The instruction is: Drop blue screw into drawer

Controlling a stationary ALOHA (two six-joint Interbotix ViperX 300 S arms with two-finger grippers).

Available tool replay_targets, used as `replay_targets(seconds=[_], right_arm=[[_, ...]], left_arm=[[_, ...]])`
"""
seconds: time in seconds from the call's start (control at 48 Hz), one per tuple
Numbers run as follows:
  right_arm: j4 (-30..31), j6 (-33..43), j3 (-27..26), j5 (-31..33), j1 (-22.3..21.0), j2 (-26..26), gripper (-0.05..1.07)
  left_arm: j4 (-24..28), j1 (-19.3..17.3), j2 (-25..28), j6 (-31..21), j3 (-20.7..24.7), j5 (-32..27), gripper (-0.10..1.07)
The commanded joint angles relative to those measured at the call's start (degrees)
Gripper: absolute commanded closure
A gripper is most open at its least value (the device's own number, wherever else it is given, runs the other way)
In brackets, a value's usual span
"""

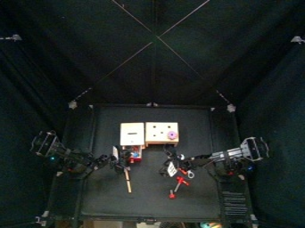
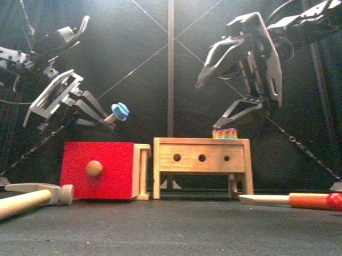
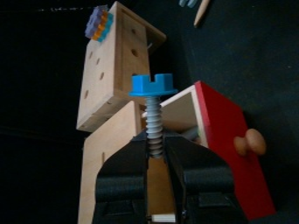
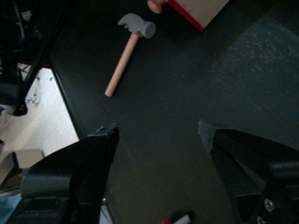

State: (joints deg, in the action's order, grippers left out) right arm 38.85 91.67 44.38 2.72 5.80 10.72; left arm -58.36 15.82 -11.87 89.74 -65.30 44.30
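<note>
My left gripper [image 3: 153, 150] is shut on the grey shank of the blue screw [image 3: 152, 86]. It holds the screw above the wooden drawer box with its red front [image 3: 225, 131] and wooden knob [image 3: 247, 144]. In the front view the blue screw [image 2: 119, 111] hangs in the left gripper [image 2: 99, 112] above the red drawer front [image 2: 102, 170]. In the top view the left gripper [image 1: 120, 159] is at the drawer [image 1: 130, 135]. My right gripper [image 4: 158, 162] is open and empty; it hangs above the wooden bench [image 2: 201, 158] in the front view [image 2: 227, 122].
A wooden bench with holes [image 3: 117, 61] stands next to the drawer, with a purple piece on top [image 1: 172, 134]. A wooden hammer [image 1: 127, 181] lies at the front left, also in the right wrist view [image 4: 131, 42]. A red-handled screwdriver [image 2: 315, 201] lies at the front right.
</note>
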Motion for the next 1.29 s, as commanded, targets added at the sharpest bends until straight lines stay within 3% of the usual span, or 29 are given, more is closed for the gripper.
replay_targets(seconds=[0.0,0.125,0.354,0.771,0.917,1.042,1.271], right_arm=[[-0.1,0.2,-0.4,-0.2,0.1,1.1,0.01],[-0.2,0.2,-0.5,-0.1,0.1,1.1,0.01],[-0.3,0.2,-0.8,0.4,0.1,1.1,0.01],[-0.6,0.0,-0.8,2.6,0.6,1.1,0.01],[-0.5,-0.4,0.2,6.0,4.3,1.1,0.01],[0.1,-0.4,1.1,10.5,10.1,1.1,0.01],[-0.5,-0.4,0.4,16.1,17.6,1.1,0.01]], left_arm=[[-0.1,-0.9,-0.5,-0.1,0.6,-0.8,0.41],[0.0,-1.8,-0.4,-0.1,0.6,-0.8,0.35],[-0.1,-4.1,-0.5,-0.3,0.3,-0.8,0.35],[0.1,-3.7,-0.9,-0.4,0.7,-1.1,0.35],[0.1,-1.3,-2.8,-0.7,1.9,-1.1,0.35],[0.1,1.0,-5.0,-1.8,2.7,-1.1,0.35],[2.6,1.6,-8.3,-6.7,2.1,-1.1,0.35]])
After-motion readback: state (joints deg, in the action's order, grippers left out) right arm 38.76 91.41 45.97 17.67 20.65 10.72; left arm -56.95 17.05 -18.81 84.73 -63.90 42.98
